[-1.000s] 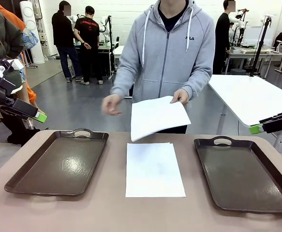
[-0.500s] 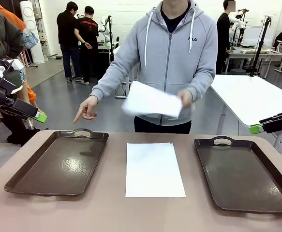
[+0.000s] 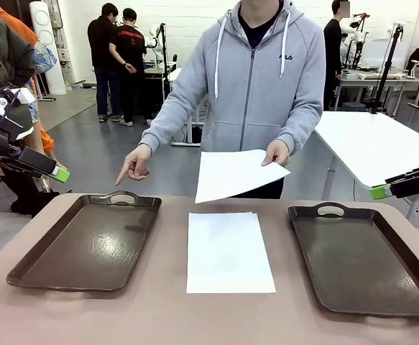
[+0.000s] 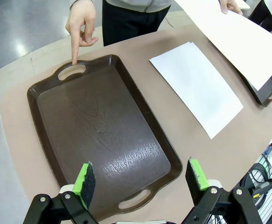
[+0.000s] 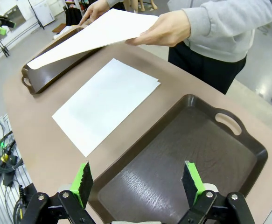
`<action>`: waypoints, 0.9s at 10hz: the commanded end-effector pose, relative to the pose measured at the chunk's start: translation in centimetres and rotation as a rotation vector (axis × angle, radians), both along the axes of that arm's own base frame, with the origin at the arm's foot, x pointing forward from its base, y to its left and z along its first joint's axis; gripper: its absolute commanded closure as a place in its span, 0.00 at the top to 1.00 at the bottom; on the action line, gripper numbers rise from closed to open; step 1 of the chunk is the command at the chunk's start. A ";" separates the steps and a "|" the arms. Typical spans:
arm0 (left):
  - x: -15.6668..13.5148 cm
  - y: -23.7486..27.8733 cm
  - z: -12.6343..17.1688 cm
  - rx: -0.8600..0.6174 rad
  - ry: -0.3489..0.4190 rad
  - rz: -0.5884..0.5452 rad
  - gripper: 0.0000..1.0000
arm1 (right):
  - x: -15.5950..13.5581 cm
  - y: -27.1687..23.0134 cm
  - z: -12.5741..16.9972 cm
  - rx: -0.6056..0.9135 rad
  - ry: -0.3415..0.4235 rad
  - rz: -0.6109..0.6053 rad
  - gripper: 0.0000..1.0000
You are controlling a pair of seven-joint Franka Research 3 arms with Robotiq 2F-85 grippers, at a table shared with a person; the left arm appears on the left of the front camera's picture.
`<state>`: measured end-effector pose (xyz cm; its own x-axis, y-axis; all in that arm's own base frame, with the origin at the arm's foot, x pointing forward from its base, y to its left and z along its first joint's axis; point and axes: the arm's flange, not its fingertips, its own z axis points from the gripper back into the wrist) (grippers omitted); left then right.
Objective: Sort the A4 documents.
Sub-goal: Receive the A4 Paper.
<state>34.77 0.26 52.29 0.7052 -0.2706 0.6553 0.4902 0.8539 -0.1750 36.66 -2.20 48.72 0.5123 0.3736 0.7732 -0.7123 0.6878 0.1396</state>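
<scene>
A small stack of white A4 documents [image 3: 229, 251] lies flat mid-table between two dark brown trays. The person holds another white sheet [image 3: 234, 172] in one hand above the table's far edge. Their other hand [image 3: 134, 169] points a finger down at the left tray's [image 3: 87, 244] far handle. My left gripper [image 3: 57, 172] hovers open off the table's left side, above the near end of that tray [image 4: 103, 135]; nothing is between its fingers [image 4: 142, 175]. My right gripper [image 3: 381, 191] hangs open at the right, over the right tray [image 5: 182, 158], also holding nothing [image 5: 138, 179].
The right tray [image 3: 367, 259] and the left tray are both bare. A white table [image 3: 371, 144] stands behind at the right. Other people stand far back in the room. Cables [image 5: 3, 158] hang below the table edge.
The person's free hand has swung out to the left tray and now points down at its handle. The held sheet rose, then came back down level. Both grippers have stayed still.
</scene>
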 end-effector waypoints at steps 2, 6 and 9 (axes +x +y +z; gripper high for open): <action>0.0 0.1 0.0 -0.007 -0.001 -0.003 1.00 | 0.3 -0.1 -0.5 0.014 -0.012 0.018 1.00; 0.0 0.1 0.0 -0.007 -0.001 -0.003 1.00 | 0.3 -0.1 -0.5 0.014 -0.012 0.018 1.00; 0.0 0.1 0.0 -0.007 -0.001 -0.003 1.00 | 0.3 -0.1 -0.5 0.014 -0.012 0.018 1.00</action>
<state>34.77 0.26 52.29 0.7052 -0.2706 0.6553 0.4902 0.8539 -0.1750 36.66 -2.20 48.72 0.5121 0.3738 0.7733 -0.7124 0.6878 0.1393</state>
